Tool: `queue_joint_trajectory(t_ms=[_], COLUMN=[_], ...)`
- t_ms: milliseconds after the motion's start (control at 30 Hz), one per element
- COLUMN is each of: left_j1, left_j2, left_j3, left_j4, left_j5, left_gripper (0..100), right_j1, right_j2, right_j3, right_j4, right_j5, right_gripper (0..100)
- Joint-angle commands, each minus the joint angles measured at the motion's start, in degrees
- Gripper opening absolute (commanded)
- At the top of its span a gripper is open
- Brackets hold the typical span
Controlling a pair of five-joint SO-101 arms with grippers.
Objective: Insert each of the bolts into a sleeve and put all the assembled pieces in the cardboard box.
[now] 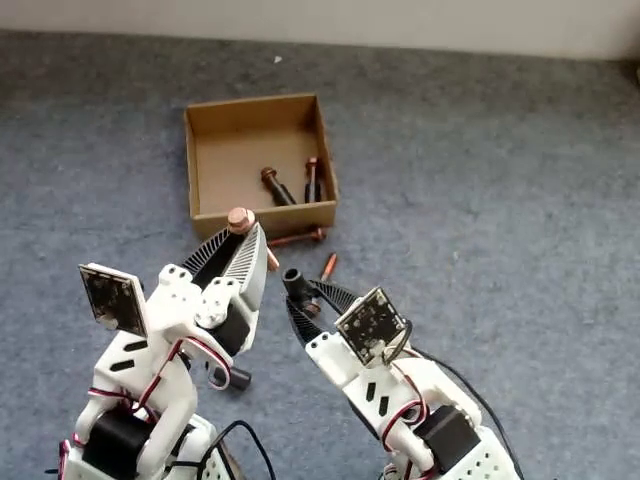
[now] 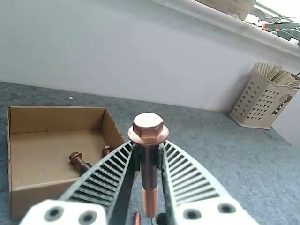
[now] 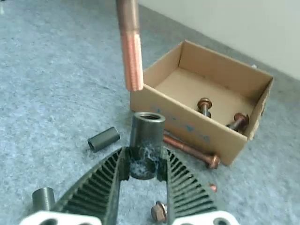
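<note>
**Bolt tip over the sleeve mouth, not yet lined up**

Held a copper bolt [image 2: 148, 130] upright in the left gripper [image 2: 148, 152], jaws pinched on the shaft just under the head, threaded end down. Clamped a dark sleeve [image 3: 146, 133] upright in the right gripper [image 3: 143, 161], jaws pressed on its lower half, open bore facing up. Found the bolt's tip above the sleeve mouth, near but not touching, and a little off to the side toward the left arm. Judged both long axes roughly vertical and close to parallel. Called, on that reading, for a small sideways shift to centre the tip over the bore, then a straight drop along the shared axis. Risked threads catching on the rim if tilted. Placed the cardboard box [image 1: 258, 218] just beyond both grippers, with two assembled pieces [image 1: 277, 187] lying inside. Noted loose bolts [image 1: 296, 238] and spare sleeves [image 3: 104, 139] on the carpet [image 1: 480, 200] beside it.
</note>
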State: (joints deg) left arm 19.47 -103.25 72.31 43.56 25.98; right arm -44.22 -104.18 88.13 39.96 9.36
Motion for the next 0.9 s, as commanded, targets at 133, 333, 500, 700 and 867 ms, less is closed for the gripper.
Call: queue_joint_trajectory(t_ms=[133,333,500,700,867], left_j1=[4.62,5.32,5.41,5.41,5.41], left_j2=[-0.75,-0.75,-0.75,-0.75,-0.75], left_j3=[-0.48,0.4,3.74,4.0,4.09], left_j4=[-1.49,-1.58,-1.58,-1.76,-1.49], left_j5=[0.62,0.62,0.62,0.53,0.53], left_gripper=[0,0,0,1,1], right_j1=[-0.92,-0.92,-0.92,-3.47,-3.65], right_j2=[-0.84,-0.92,-0.92,-0.92,-1.01], right_j3=[-0.92,-0.92,-1.45,-1.45,-1.45], right_j4=[-4.44,-4.35,-4.35,-4.26,-4.53], right_j5=[0.7,0.79,0.88,6.24,6.24], right_gripper=[0.5,0.5,0.5,0.5,0.5])
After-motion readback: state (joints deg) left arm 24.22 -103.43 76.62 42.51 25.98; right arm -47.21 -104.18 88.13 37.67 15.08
